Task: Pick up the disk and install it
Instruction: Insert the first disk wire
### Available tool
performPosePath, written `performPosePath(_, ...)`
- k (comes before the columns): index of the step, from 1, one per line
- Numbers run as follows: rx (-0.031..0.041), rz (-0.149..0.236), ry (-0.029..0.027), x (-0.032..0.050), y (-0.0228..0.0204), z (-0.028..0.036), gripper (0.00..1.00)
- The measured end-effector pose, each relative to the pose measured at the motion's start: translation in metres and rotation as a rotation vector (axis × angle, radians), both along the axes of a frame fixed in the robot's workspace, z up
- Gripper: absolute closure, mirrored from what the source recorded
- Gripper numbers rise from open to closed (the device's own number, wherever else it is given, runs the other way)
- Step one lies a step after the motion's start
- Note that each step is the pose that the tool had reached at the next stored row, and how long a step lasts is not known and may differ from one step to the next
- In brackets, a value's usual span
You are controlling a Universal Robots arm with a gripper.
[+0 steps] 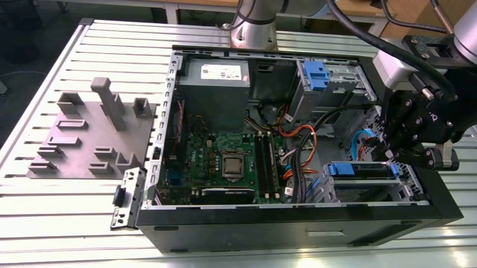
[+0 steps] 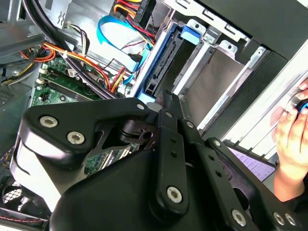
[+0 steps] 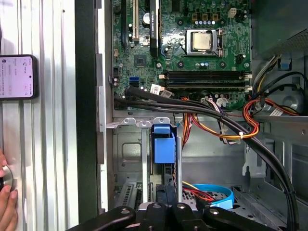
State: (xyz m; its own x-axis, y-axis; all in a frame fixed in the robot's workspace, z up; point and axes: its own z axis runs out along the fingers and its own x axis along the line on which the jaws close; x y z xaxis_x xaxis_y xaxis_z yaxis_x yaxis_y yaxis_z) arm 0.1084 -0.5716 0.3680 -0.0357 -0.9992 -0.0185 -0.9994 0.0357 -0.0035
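Note:
The disk point(image 1: 361, 169) stands on edge in the drive cage at the front corner of the open computer case point(image 1: 298, 223), on the exterior view's right. Its blue rail point(image 3: 163, 144) and its connector end point(image 2: 161, 62) face the wrist cameras. My gripper point(image 1: 402, 156) hangs over that cage. In both wrist views the gripper point(image 2: 167, 98) point(image 3: 166, 192) has its fingers drawn together, right at the disk's near end. The frames do not show whether it touches the disk.
Orange, black and blue cables point(image 3: 226, 125) run past the cage over the motherboard point(image 1: 231, 162). A blue bracket point(image 1: 316, 75) sits in the upper bay beside the grey power supply point(image 1: 216, 72). A grey fixture plate point(image 1: 89, 134) lies outside the case. A person's hand point(image 2: 293, 139) and a phone point(image 3: 18, 77) are on the table.

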Motion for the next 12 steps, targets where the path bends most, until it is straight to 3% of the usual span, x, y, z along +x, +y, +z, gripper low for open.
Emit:
performPosePath(5, 0.0, 0.0, 0.0, 0.0001, 0.0009, 0.0, 0.89)
performPosePath(12, 0.0, 0.0, 0.0003, 0.0015, 0.0074, 0.0, 0.89)
